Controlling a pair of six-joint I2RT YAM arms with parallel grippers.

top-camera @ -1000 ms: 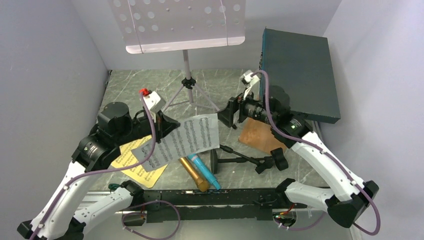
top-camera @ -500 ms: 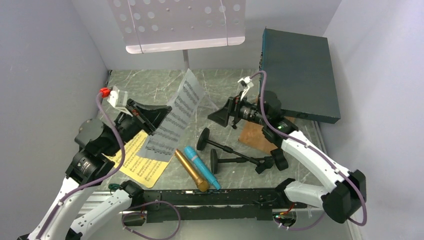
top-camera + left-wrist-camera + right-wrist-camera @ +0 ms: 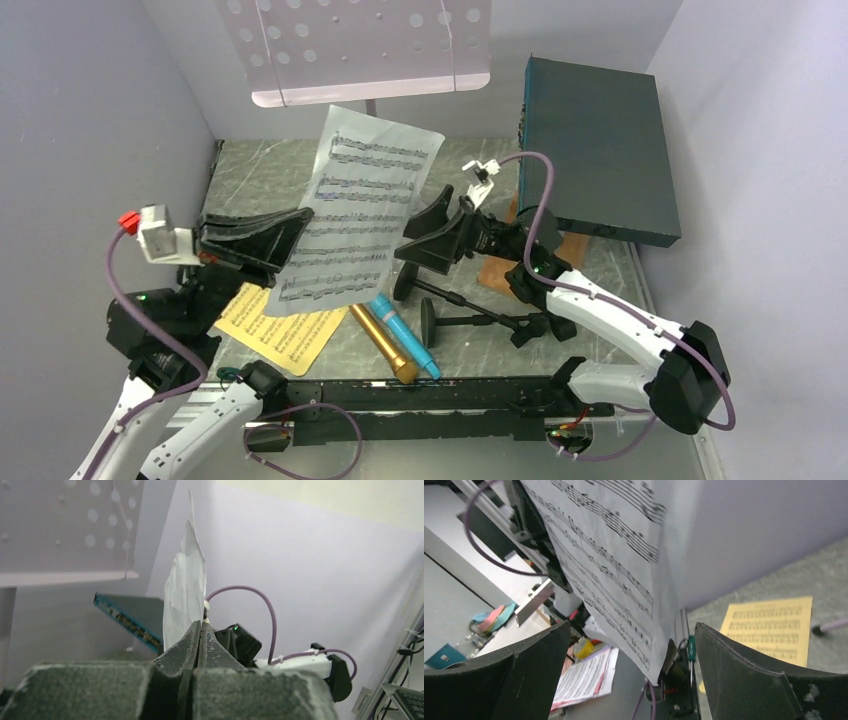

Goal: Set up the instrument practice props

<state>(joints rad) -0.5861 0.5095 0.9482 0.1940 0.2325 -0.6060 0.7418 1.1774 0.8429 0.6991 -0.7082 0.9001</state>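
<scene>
White page (image 3: 360, 215) raised upright now, left gripper (image 3: 303, 224) pinching it; right gripper (image 3: 425, 233) spread wide; one yellow page (image 3: 285, 325), two microphones (image 3: 386, 346), two holders (image 3: 470, 320) lying flat.

Held aloft, nearly upright, printed staves facing forward: white sheet-music page (image 3: 355, 225), clamped at its left edge, just below pale perforated music desk (image 3: 350, 45). Lying flat on the table: yellow page (image 3: 285, 330). To its right, side by side: gold microphone (image 3: 385, 348), blue microphone (image 3: 405, 335). Further right, tipped on their sides: two black round-based mic holders (image 3: 428, 322).

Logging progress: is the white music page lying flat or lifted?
Lifted: the left gripper pinches the white page upright in the air, below the music desk.
</scene>
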